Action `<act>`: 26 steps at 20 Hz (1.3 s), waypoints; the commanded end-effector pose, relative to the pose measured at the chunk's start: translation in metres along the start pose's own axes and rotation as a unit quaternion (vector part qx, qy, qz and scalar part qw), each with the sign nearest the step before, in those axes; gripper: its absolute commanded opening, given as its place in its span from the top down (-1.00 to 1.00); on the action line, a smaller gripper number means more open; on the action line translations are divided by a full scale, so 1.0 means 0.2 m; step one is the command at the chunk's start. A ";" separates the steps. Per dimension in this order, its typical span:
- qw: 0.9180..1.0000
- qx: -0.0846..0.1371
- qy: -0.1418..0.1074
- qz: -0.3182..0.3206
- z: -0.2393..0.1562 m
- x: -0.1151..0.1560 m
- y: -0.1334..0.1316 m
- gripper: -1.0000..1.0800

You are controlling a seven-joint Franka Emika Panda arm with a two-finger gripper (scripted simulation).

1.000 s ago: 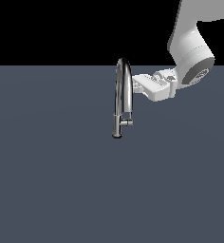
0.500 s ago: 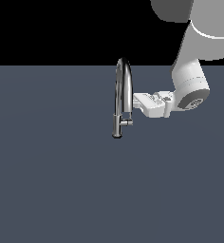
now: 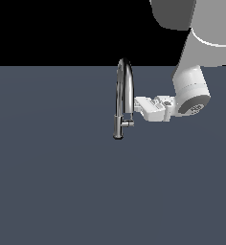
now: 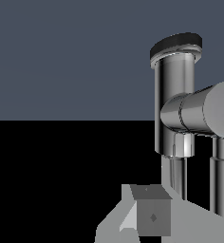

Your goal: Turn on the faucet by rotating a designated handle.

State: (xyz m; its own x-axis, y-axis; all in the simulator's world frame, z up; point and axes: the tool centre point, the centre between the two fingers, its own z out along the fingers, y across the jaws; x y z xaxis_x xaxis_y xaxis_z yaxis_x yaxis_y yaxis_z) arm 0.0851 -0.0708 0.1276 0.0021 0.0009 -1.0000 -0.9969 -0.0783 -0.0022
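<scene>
I have the gripper [image 3: 140, 106] just beside the faucet [image 3: 123, 93], above the handle [image 3: 128, 123], not touching. Can't tell finger state. Turning not begun, I judge.

Setting: simulated test scene, not a real room. Evidence: flat, untextured slate-grey floor [image 3: 52, 182] running to a straight horizon; solid black backdrop [image 3: 52, 28], no walls or furniture. Chrome tap [image 3: 120, 100] stands alone on the floor, no sink or counter. White robot arm [image 3: 191, 86] w/ smooth rendered shading.
</scene>
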 end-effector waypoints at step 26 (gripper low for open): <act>1.000 0.000 0.000 -0.001 0.00 -0.06 0.23 1.00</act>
State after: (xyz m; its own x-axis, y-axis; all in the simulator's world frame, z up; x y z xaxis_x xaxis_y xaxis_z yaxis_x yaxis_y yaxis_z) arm 0.0441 -0.0676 0.1372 0.0048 0.0020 -1.0000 -0.9966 -0.0827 -0.0050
